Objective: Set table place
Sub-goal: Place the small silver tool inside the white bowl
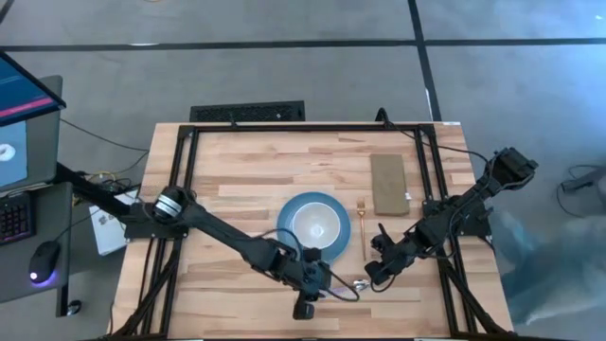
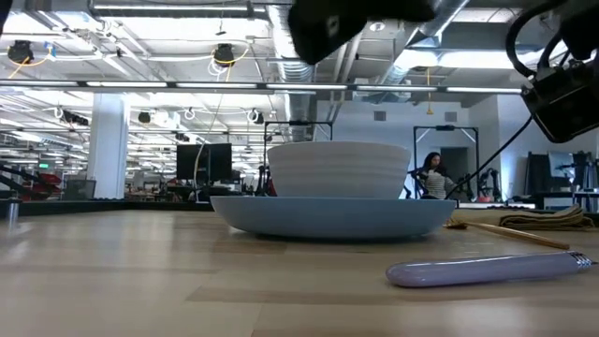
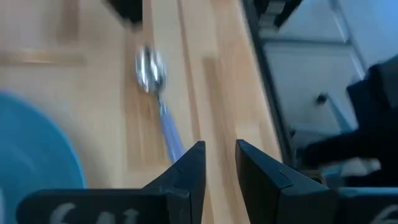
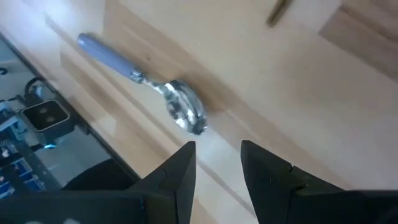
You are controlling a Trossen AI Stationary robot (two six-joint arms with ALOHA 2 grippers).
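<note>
A: On the table (image 1: 237, 161), near its front edge, a spoon (image 4: 146, 93) with a lilac handle lies flat at about five o'clock from the blue plate (image 1: 289, 216). Both grippers hover just by it: the left gripper (image 3: 219, 165) at the handle end, the right gripper (image 4: 217, 165) at the bowl end, each with fingers parted a little and holding nothing.

B: So which step is this?

A: I'd judge the spoon is the piece in hand. The gold fork (image 1: 362, 227) already lies at three o'clock of the plate, with the olive pad (image 1: 388, 185) beyond it at about two o'clock.

B: And next?

A: Probably one gripper must descend, straddle the slim handle and close, then lay it beside the fork.

B: Anything in the dishes?

A: A white bowl (image 2: 339, 168) sits centred on the plate; from overhead it looks empty.
</note>
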